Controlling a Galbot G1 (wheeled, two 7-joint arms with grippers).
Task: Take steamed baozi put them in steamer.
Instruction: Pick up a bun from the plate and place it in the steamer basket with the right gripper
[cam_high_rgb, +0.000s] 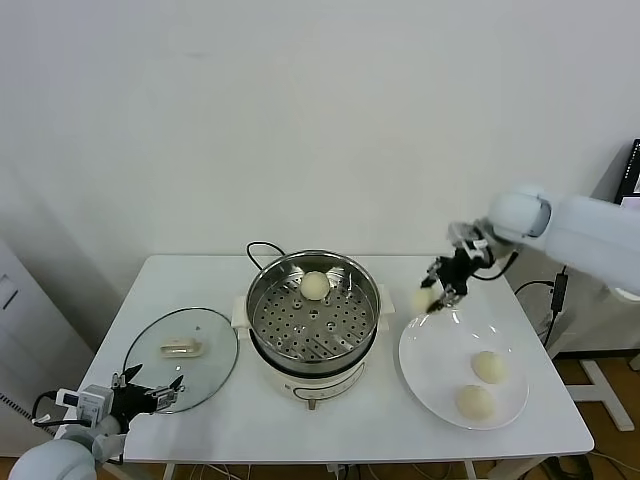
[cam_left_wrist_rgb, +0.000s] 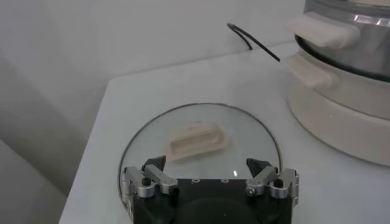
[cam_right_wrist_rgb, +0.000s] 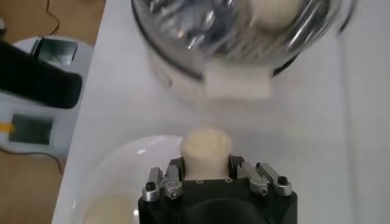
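My right gripper (cam_high_rgb: 432, 296) is shut on a cream-white baozi (cam_high_rgb: 421, 299), lifted above the far edge of the white plate (cam_high_rgb: 425, 375); its jaws squeeze the bun's sides (cam_right_wrist_rgb: 206, 149). Two more baozi (cam_high_rgb: 488, 366) (cam_high_rgb: 474, 402) lie on the plate. One baozi (cam_high_rgb: 314, 285) rests on the perforated tray at the back of the steel steamer (cam_high_rgb: 268, 335), left of the held bun. In the right wrist view the steamer (cam_right_wrist_rgb: 237, 55) is ahead of the gripper (cam_right_wrist_rgb: 206, 169). My left gripper (cam_high_rgb: 172, 386) stands open at the table's front left corner, by the glass lid.
A round glass lid (cam_high_rgb: 215, 345) with a white handle (cam_high_rgb: 182, 348) lies flat left of the steamer; in the left wrist view the lid (cam_left_wrist_rgb: 256, 131) sits just past the open gripper (cam_left_wrist_rgb: 206, 164). A black cord (cam_high_rgb: 258, 247) runs behind the steamer.
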